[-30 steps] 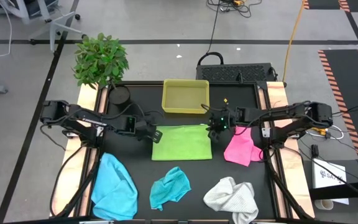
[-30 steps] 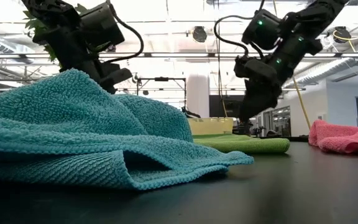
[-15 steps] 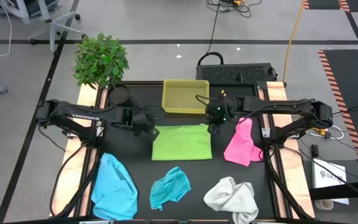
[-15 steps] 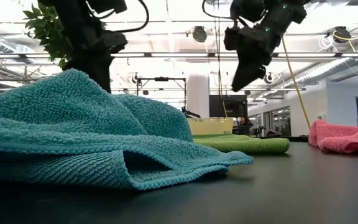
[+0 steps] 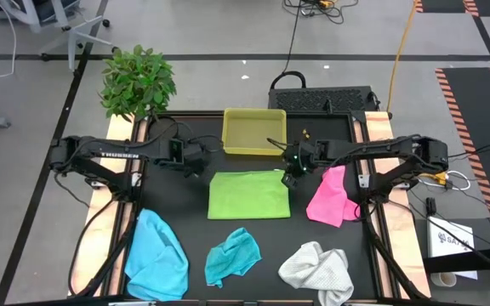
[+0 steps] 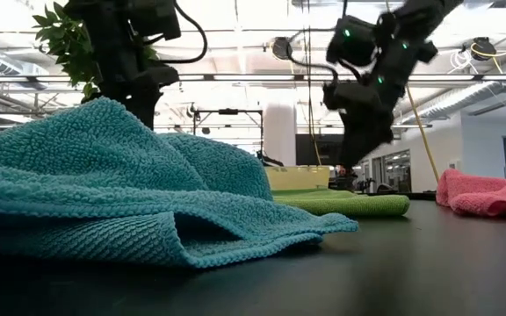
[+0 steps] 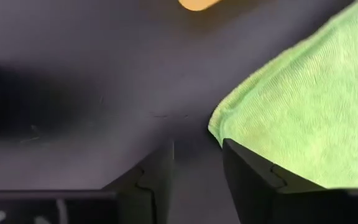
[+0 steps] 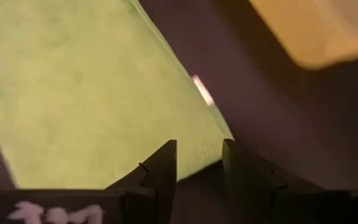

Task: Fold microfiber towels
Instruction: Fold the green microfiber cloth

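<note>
**Lime green towel folded at table centre, both grippers off it**

Lime green microfiber towel [image 5: 248,195]: flat folded rectangle, mid-table, just near of the rigid yellow-green plastic tray [image 5: 253,133]. Left gripper [image 5: 196,163]: beside the towel's far-left corner, fingers [image 7: 157,177] parted, holding nothing. Right gripper [image 5: 289,176]: over the far-right corner, fingers [image 8: 160,168] parted, empty. Pink towel [image 5: 330,196]: crumpled, right of the green. Light blue towel [image 5: 156,255]: near left. Teal towel [image 5: 232,255]: near centre. White towel [image 5: 317,272]: near right. Potted green plant [image 5: 137,80]: far left corner
</note>
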Action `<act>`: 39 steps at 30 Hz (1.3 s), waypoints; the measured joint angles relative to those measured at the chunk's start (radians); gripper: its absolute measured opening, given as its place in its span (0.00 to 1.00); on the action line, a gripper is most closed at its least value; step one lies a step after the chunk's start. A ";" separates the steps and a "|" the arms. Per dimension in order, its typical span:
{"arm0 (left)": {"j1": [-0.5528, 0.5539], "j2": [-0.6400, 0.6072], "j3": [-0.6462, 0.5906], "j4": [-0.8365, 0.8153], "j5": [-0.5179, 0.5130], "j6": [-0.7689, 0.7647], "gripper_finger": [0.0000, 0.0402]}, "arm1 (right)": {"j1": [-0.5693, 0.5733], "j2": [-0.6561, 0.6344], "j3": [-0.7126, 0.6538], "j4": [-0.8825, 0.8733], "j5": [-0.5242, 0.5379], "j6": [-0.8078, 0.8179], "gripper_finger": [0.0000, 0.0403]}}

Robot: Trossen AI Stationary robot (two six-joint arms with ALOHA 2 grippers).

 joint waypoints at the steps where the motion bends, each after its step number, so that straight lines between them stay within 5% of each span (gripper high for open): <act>1: 0.004 0.000 -0.003 0.006 -0.001 -0.010 0.36 | -0.002 0.001 -0.024 0.017 -0.001 0.011 0.31; 15: 0.034 0.001 -0.191 0.353 0.045 -0.178 0.37 | -0.037 0.000 -0.109 0.172 -0.045 -0.007 0.31; 39: 0.034 0.082 -0.236 0.471 0.149 -0.151 0.37 | -0.047 0.003 -0.116 0.205 -0.053 -0.024 0.44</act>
